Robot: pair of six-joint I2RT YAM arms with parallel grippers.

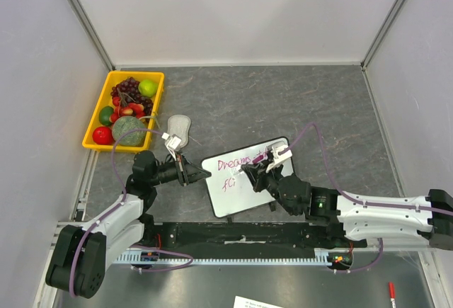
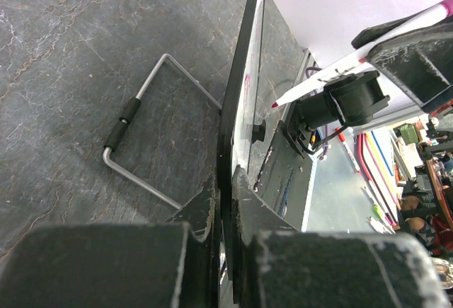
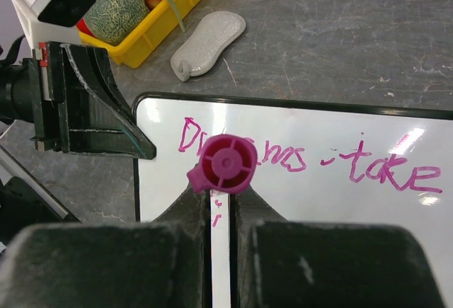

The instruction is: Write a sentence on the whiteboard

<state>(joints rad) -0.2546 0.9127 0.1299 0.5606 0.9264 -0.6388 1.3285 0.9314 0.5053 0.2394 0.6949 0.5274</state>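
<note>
Your left end effector (image 1: 204, 174) clamps the left edge of the whiteboard (image 1: 244, 198); your right end effector (image 1: 249, 171) grips the pink marker (image 3: 226, 164) above the sentence (image 3: 386, 170).

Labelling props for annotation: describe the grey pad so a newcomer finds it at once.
Start at the yellow fruit bin by the table's left wall. Just right of it, beyond the whiteboard, lies the pad. It alone is pale grey, oval and flat.

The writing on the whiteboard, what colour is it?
Magenta-pink writing, clearest in the right wrist view.
</note>
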